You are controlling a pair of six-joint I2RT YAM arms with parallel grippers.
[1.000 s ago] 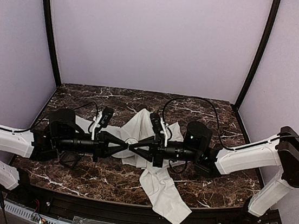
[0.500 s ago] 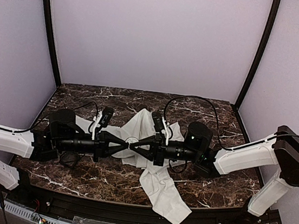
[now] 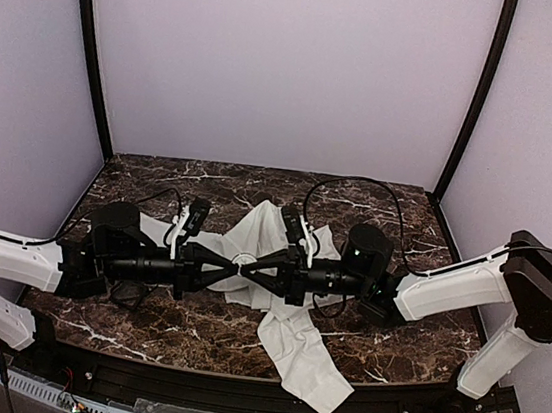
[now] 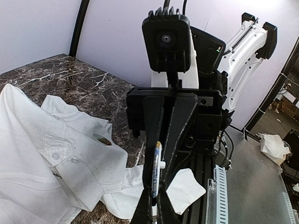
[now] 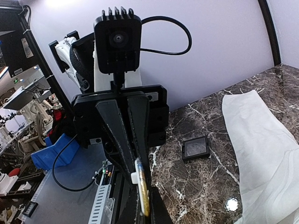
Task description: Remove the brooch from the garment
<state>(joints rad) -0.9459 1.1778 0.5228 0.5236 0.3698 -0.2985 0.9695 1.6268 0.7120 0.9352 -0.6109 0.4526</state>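
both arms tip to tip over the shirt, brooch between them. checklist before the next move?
1. The brooch is clear of fabric: ok. It stands edge-on in the air, and neither wrist view shows cloth around it.
2. The left claw is shut on the brooch: ok.
3. The right claw is shut on the brooch: ok.
4. Which claw has the firmer hold, so the other can let go: cannot tell.
5. The shirt is free of both claws: ok. It lies on the table below them.
6. A possible drop spot is in sight: ok. A small black tray sits on the table beside the shirt.
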